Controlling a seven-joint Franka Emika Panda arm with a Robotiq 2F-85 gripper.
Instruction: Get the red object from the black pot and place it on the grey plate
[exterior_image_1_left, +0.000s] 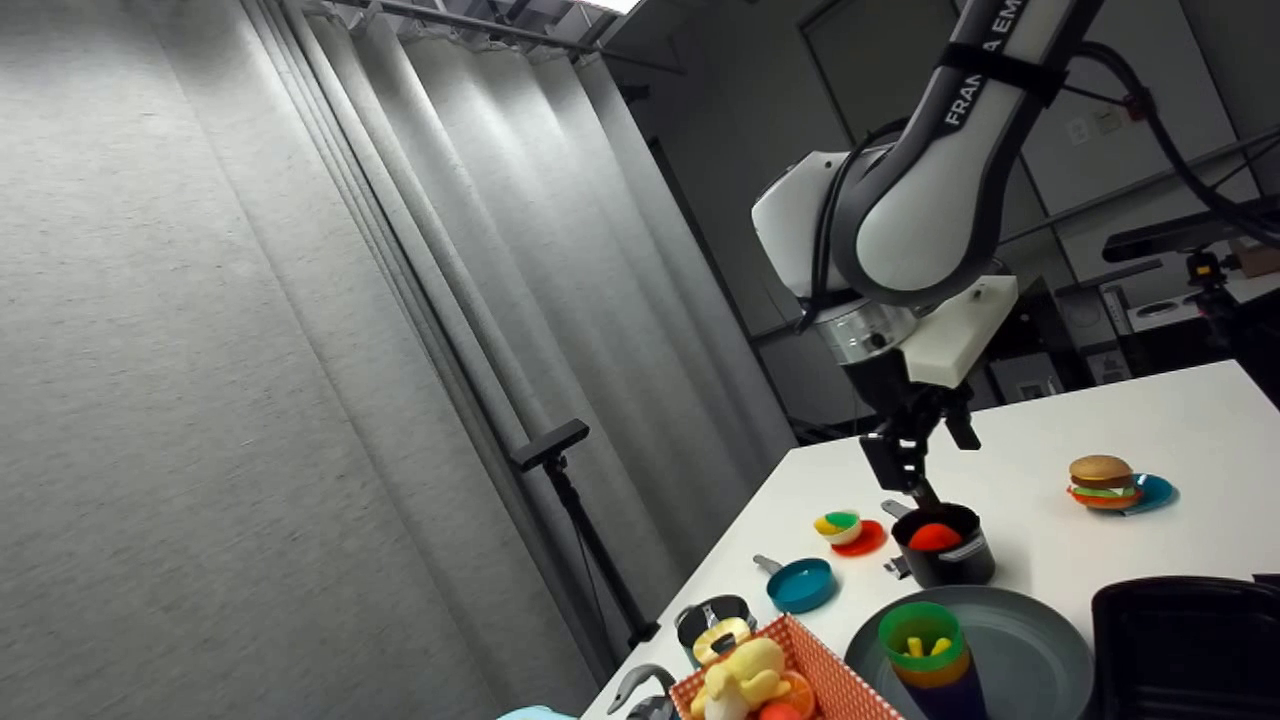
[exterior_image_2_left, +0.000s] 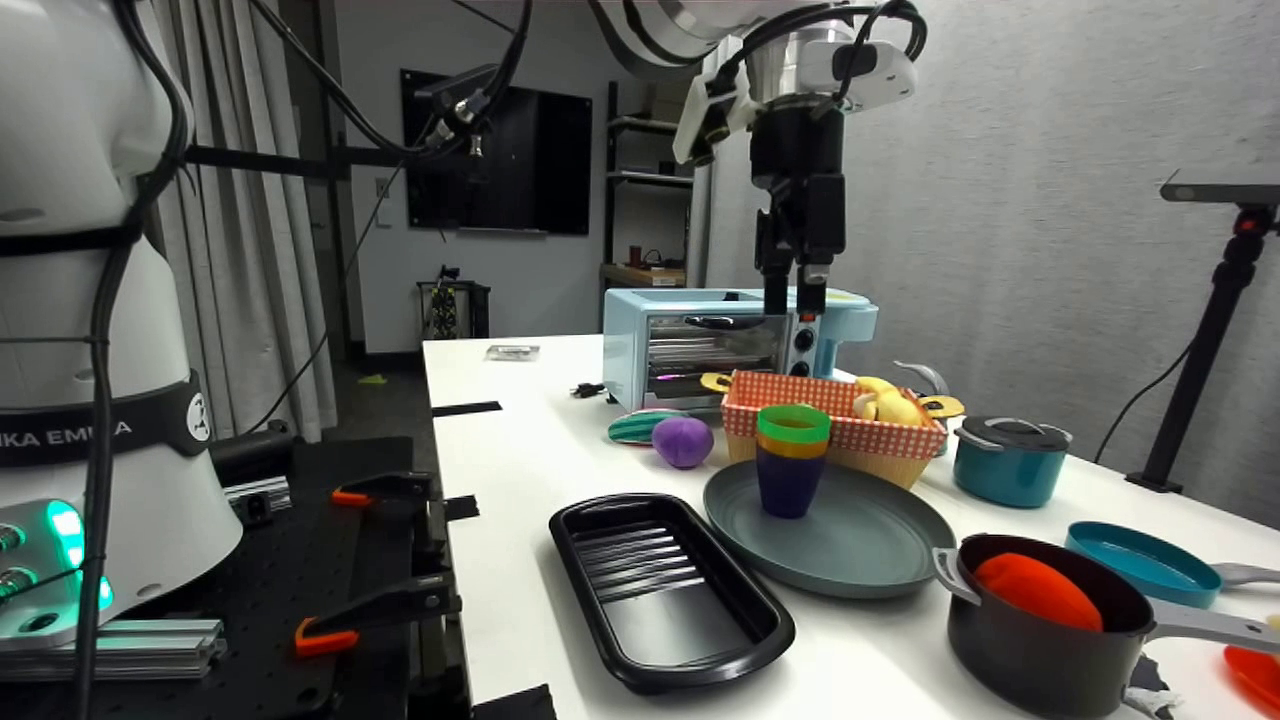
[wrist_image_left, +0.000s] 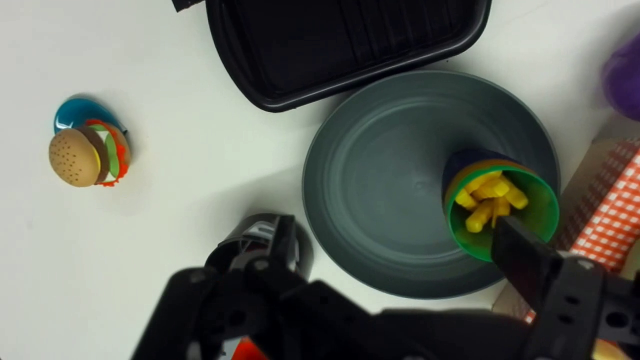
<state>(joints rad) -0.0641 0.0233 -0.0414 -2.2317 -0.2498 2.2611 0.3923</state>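
Observation:
The red object (exterior_image_1_left: 935, 538) is rounded and lies inside the black pot (exterior_image_1_left: 950, 572). Both also show in another exterior view, the red object (exterior_image_2_left: 1040, 592) in the pot (exterior_image_2_left: 1030, 655) with its grey handle. In the wrist view the pot (wrist_image_left: 300, 245) is partly covered by a finger, and the red object is hidden there. The grey plate (exterior_image_1_left: 1045, 640) is beside the pot; it also shows in an exterior view (exterior_image_2_left: 860, 560) and the wrist view (wrist_image_left: 385, 180). My gripper (wrist_image_left: 395, 225) is open and empty, raised above the table in both exterior views (exterior_image_1_left: 943, 465) (exterior_image_2_left: 793, 303).
Stacked cups (exterior_image_2_left: 790, 465) with yellow pieces stand on the plate. A black rectangular container (exterior_image_2_left: 660, 590) adjoins it. A checked basket (exterior_image_2_left: 825, 430), toaster oven (exterior_image_2_left: 720, 345), blue pan (exterior_image_2_left: 1140, 560), lidded teal pot (exterior_image_2_left: 1010, 465), purple toy (exterior_image_2_left: 683, 442) and burger (wrist_image_left: 90, 155) are around.

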